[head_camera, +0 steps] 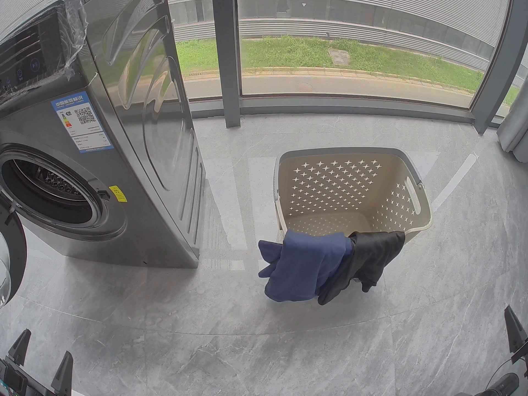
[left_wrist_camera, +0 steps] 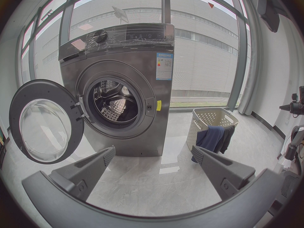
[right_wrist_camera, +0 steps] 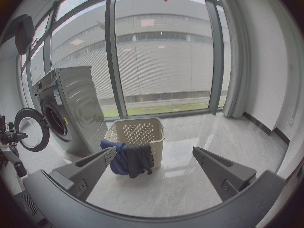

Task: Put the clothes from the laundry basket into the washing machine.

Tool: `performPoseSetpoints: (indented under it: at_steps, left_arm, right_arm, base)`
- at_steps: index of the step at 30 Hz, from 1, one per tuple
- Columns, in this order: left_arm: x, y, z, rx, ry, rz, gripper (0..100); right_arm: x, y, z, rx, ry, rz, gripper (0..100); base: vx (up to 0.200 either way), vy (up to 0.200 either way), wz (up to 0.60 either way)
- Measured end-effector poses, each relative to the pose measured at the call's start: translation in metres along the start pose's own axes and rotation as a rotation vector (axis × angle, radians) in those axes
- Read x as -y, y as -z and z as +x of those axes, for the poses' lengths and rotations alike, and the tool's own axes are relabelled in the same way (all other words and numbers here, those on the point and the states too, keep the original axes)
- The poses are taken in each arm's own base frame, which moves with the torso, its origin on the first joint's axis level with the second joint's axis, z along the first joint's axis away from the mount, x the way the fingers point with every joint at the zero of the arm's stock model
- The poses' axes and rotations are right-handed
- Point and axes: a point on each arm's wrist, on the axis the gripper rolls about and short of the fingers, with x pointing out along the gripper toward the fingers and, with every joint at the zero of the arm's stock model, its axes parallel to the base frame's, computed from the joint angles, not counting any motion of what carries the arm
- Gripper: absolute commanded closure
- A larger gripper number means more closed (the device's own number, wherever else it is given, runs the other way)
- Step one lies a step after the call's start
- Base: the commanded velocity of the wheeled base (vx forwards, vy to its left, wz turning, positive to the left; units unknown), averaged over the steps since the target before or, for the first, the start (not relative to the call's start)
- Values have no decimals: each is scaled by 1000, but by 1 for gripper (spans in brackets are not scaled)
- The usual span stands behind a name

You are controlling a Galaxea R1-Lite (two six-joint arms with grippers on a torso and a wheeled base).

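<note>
Draping the laundry basket (head_camera: 330, 188), clothes (head_camera: 308, 268) hang; left end effector (left_wrist_camera: 152, 150) and right end effector (right_wrist_camera: 154, 150) gape wide.

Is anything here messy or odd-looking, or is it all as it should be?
A blue garment and a black garment hang over the front rim of the laundry basket, draped down its outside rather than lying in it. Crinkled plastic film covers the control panel of the washing machine.

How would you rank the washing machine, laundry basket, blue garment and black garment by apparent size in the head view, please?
1. washing machine
2. laundry basket
3. blue garment
4. black garment, only slightly smaller than the blue
</note>
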Motion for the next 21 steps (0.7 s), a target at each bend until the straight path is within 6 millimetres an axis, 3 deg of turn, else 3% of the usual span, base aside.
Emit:
performPoseSetpoints:
  at_steps: [10, 21]
  left_arm:
    - [0, 0, 0, 0, 0, 0, 0]
    - [0, 0, 0, 0, 0, 0, 0]
  right_arm:
    - [-1, 0, 34, -256, -41, -20, 0]
    - [-11, -16, 82, -370, -180, -30, 0]
  base:
    - [0, -200, 0]
    - [0, 0, 0]
